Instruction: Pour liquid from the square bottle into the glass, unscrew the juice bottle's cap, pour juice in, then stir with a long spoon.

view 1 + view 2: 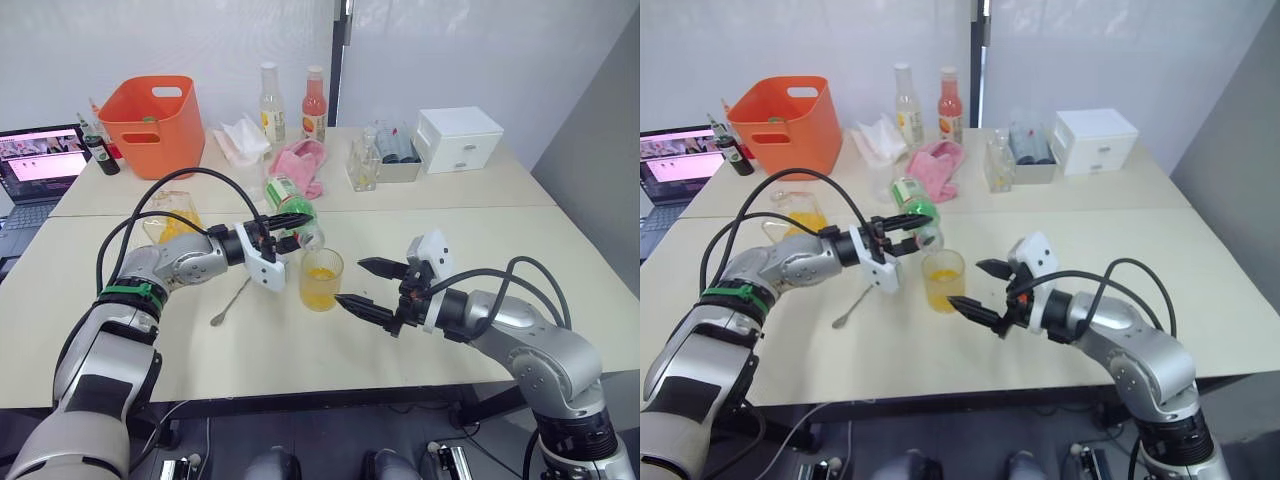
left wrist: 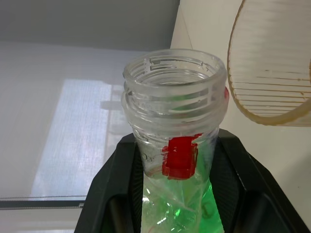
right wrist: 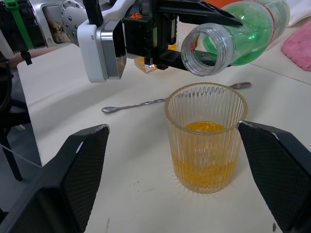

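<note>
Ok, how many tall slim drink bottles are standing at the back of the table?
2. The yellow drink bottle stands at the back beside the pink drink bottle, just behind the pink cloth. The orange basket could hide others.

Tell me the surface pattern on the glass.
The glass has fine vertical ribbing all around, clearest in the right wrist view.

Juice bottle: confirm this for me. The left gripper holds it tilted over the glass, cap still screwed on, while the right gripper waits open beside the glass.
Wrong on the cap. The left wrist view shows the juice bottle with its threaded mouth bare, no cap on. The rest stands: the left gripper holds it tilted over the glass, and the right gripper waits open beside it.
</note>
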You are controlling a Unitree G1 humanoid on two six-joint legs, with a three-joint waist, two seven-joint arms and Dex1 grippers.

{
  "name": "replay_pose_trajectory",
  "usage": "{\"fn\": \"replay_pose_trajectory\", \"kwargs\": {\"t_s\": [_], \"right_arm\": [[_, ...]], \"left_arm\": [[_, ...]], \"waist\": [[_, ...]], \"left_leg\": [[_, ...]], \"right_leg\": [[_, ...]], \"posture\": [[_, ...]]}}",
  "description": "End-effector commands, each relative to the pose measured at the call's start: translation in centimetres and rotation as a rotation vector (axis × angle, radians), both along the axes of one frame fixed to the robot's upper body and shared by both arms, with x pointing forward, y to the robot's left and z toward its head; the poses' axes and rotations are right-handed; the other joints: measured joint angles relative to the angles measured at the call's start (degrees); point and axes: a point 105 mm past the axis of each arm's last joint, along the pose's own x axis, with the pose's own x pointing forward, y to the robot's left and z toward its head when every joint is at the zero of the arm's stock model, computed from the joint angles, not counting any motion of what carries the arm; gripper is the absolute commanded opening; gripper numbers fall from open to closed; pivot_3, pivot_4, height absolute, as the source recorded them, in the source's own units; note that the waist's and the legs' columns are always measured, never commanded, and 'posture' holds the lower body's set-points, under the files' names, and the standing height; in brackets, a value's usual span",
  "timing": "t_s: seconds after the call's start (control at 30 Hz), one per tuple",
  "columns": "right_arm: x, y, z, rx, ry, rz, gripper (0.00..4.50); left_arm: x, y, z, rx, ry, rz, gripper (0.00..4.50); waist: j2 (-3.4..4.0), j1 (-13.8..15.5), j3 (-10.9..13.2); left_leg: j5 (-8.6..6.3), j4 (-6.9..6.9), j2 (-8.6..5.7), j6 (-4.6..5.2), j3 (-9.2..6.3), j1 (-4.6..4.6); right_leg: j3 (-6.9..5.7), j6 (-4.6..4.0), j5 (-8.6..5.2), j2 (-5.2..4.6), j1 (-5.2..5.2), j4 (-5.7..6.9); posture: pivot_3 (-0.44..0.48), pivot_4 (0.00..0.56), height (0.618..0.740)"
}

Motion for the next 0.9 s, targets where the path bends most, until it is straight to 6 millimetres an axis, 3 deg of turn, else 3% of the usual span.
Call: {"fn": "replay_pose_trajectory", "kwargs": {"t_s": [0.03, 0.9], "right_arm": [[-0.57, -0.14, 1.13, 0.017, -0.038, 0.009, 4.46], [-0.93, 0.01, 1.57, 0.036, -0.032, 0.018, 4.46]], "left_arm": [[-0.25, -0.3, 3.08, -0.048, -0.107, -0.029, 1.45], [0.55, -0.31, 2.96, -0.012, -0.177, 0.003, 1.45]], "waist": [[0.0, -0.01, 0.0], [0.0, 0.02, 0.0]], "left_leg": [[0.0, 0.0, 0.0, 0.0, 0.0, 0.0], [0.0, 0.07, 0.0, 0.0, 0.0, -0.04]], "right_leg": [[0.0, 0.0, 0.0, 0.0, 0.0, 0.0], [0.0, 0.0, 0.0, 0.0, -0.03, 0.05]], "posture": [[0.0, 0.15, 0.713], [0.0, 0.15, 0.713]]}}
